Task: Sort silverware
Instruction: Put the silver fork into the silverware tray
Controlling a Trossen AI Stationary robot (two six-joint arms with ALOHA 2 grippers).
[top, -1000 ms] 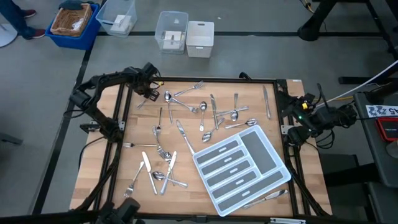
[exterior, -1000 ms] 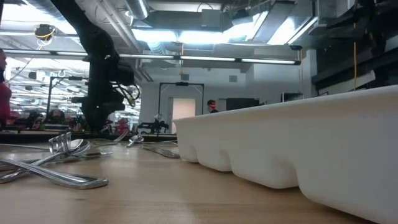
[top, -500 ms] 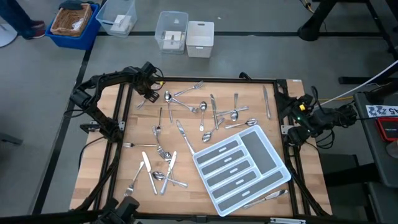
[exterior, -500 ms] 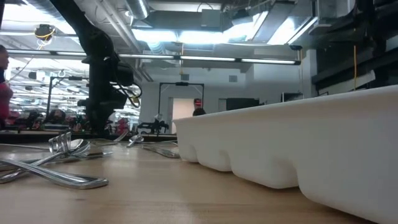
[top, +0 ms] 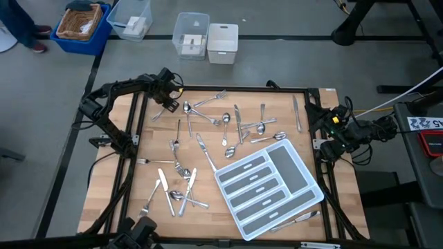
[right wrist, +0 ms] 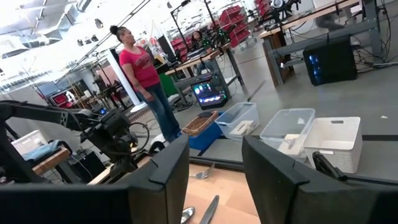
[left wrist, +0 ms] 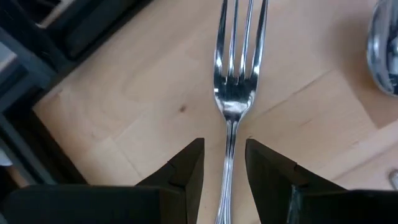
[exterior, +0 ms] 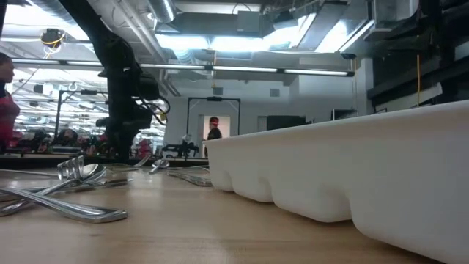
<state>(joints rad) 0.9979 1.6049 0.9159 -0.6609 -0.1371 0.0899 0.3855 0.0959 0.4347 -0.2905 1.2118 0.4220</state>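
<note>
Silverware lies scattered over the pale wooden counter (top: pixel 270 111), and the piece that matters now is a slim shiny steel fork (left wrist: pixel 236 81) at the counter's eleven o'clock corner. The left gripper's (left wrist: pixel 224 165) two dark fingers (left wrist: pixel 186 168) stand a little apart, one on each side of the fork's handle, not visibly pressing it. The fork's long axis runs straight out from the fingers, the handle passing between them and the tines pointing away, so I judge a plain closing of the fingers would catch the neck just behind the tines. From above, the left gripper (top: pixel 166 97) sits over that corner, far nearer to this fork than the other arm.

The right gripper (right wrist: pixel 214 174) waits off the counter's three o'clock edge, fingers partly apart and holding nothing.

Outward from the fork, the other shiny forks, spoons and knives (top: pixel 228 124) spread from twelve o'clock through the centre down to seven o'clock, several crossing one another.

The light grey compartmented plastic tray (top: pixel 302 197) lies askew at about five o'clock, well apart from the fork. Its long slots look empty. One more piece (top: pixel 297 219) lies on the counter just beside the tray's six o'clock edge.

Beyond the counter on the floor stand two clear plastic boxes (top: pixel 191 34), each holding a small white item.
</note>
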